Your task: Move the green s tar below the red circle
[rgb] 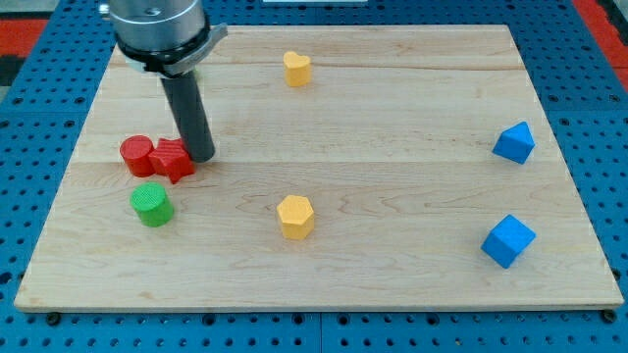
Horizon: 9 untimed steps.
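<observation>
The green block [152, 205] sits at the view's lower left; it is round, not a star. The red circle [136, 155] lies just above it, slightly to the left. A second red block, star-like [172, 161], touches the red circle's right side. My tip [200, 156] is on the board at the right edge of the red star-like block, touching it or nearly so. It is above and to the right of the green block, about a block's width from it.
A yellow heart-like block [296, 69] lies near the top middle and a yellow hexagon [295, 217] at the lower middle. Two blue blocks are at the right, one [514, 143] above the other [508, 240]. The wooden board's [412, 108] edges border blue pegboard.
</observation>
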Each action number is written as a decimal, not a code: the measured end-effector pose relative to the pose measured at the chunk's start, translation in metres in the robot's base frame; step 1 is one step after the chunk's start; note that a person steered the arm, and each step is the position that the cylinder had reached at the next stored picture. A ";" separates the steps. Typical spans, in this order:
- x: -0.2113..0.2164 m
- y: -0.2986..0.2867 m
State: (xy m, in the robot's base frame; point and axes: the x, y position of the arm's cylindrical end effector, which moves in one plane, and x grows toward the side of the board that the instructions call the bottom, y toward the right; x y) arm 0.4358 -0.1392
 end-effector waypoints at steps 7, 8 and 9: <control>0.132 -0.077; 0.132 -0.098; 0.132 -0.114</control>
State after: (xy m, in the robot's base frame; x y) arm 0.5675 -0.2530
